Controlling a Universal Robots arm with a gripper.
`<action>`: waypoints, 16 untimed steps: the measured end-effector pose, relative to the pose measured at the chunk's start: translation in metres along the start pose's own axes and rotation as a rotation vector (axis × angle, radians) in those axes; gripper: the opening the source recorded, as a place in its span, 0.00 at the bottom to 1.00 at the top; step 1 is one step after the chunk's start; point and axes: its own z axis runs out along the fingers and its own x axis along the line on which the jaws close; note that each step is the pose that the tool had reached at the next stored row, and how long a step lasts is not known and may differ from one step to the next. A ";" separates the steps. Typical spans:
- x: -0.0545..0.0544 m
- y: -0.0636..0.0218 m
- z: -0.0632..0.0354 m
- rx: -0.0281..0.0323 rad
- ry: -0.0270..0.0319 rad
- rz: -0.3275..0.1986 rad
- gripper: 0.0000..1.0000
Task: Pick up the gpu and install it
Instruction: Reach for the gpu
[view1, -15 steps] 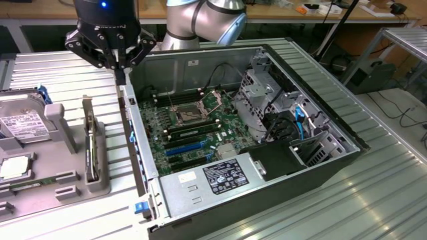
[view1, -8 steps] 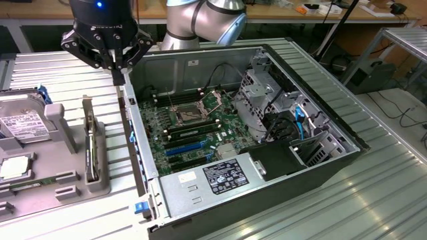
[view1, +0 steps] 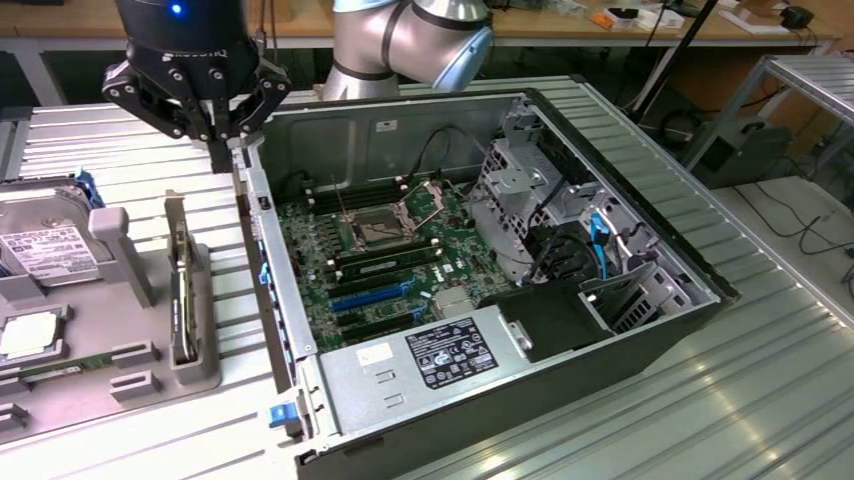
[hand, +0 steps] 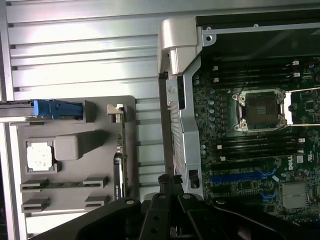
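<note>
We see the gripper (view1: 222, 150) hanging high over the slatted metal table (view1: 761, 400), its fingers (view1: 218, 135) pressed together with nothing between them. In the wrist view the closed gripper (hand: 172, 181) hovers over the side wall of the open computer case (hand: 180, 125), the wall that faces the grey tray (hand: 75, 125). The gpu (view1: 183, 290) is well below the fingers and apart from them. It stands on edge in a slot of the tray (view1: 134, 385), on the exterior view's left of the case (view1: 287, 330) and just beside that wall. Its pale metal bracket rises at the end of the card farther from the exterior camera. From the wrist we look down on the gpu (hand: 118, 165) as a thin dark strip on the tray side of the fingers, close to the wall but not touching it. Farther from the fingers on the same tray lie a hard drive (view1: 40, 245) with a white label, a square processor chip (view1: 27, 335) and a narrow green memory stick (view1: 60, 365). On the other side of the fingers, inside the case, the green motherboard (view1: 387, 250) lies flat with its processor socket (view1: 378, 225) open, and the socket (hand: 260, 110) also shows in the wrist view.
</note>
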 end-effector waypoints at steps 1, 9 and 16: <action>0.002 -0.0002 -0.0001 0.0000 0.0000 0.000 0.10; 0.013 -0.0010 -0.0004 0.0000 0.0000 0.000 0.10; 0.022 -0.0017 -0.0006 -0.0001 0.0001 0.000 0.10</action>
